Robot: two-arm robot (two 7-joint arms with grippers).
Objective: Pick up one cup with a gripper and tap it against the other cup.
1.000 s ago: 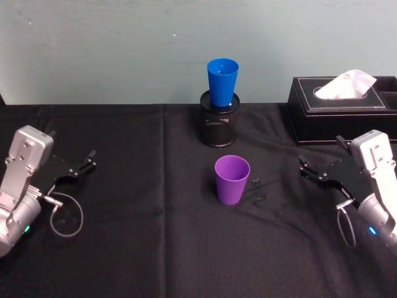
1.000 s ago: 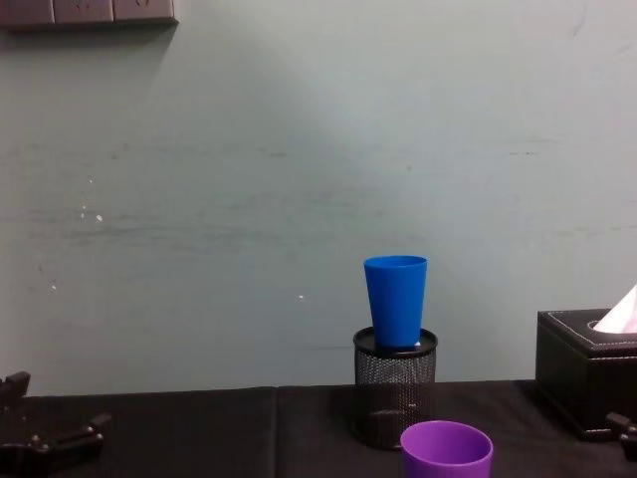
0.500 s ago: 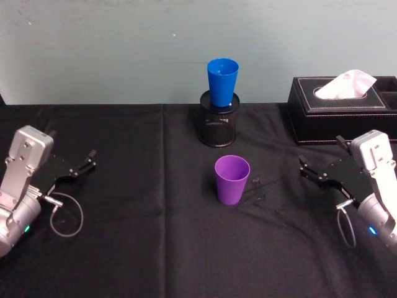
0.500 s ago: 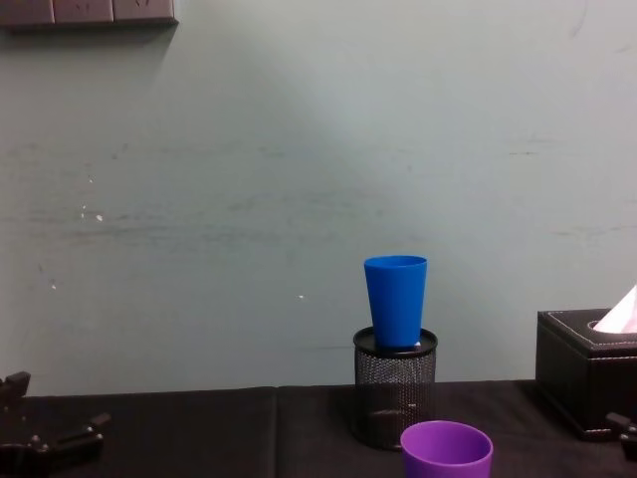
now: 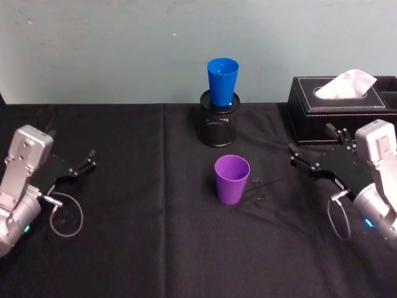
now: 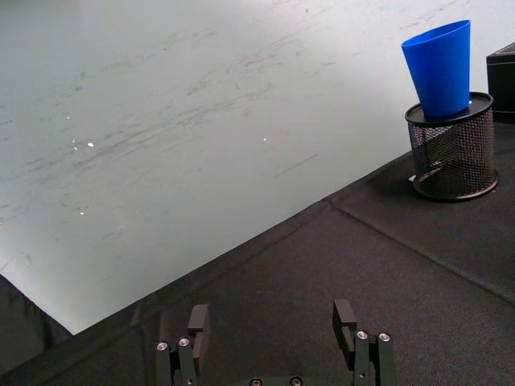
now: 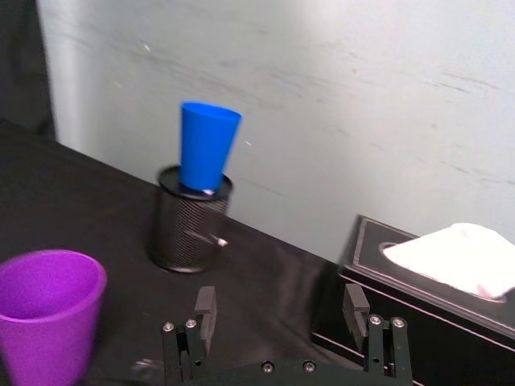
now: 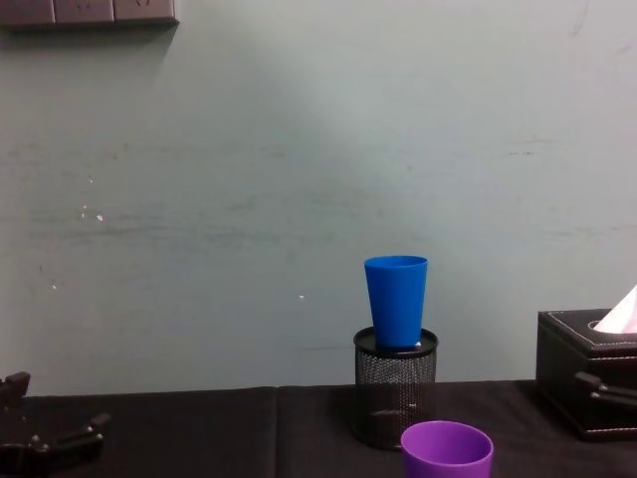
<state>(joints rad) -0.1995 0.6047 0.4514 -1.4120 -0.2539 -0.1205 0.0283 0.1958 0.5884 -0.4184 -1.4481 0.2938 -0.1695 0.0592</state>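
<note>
The purple cup [image 5: 232, 180] stands upright mid-table on the black cloth, also seen in the right wrist view [image 7: 44, 314] and the chest view [image 8: 447, 450]. Behind it the blue cup [image 5: 222, 81] sits upright on an upturned black mesh pen holder [image 5: 218, 127]; both appear in the wrist views [image 6: 441, 66] [image 7: 207, 146]. My right gripper [image 5: 308, 146] hovers open to the right of the purple cup, a clear gap away, its fingers [image 7: 205, 304] empty. At the far left my left gripper [image 5: 72, 148] rests open and empty.
A black tissue box [image 5: 341, 108] with a white tissue sticking out stands at the back right, just behind the right gripper. A few small dark bits [image 5: 255, 181] lie beside the purple cup. A pale wall runs behind the table.
The right gripper has risen and moved left toward the purple cup. The left arm and both cups have not moved.
</note>
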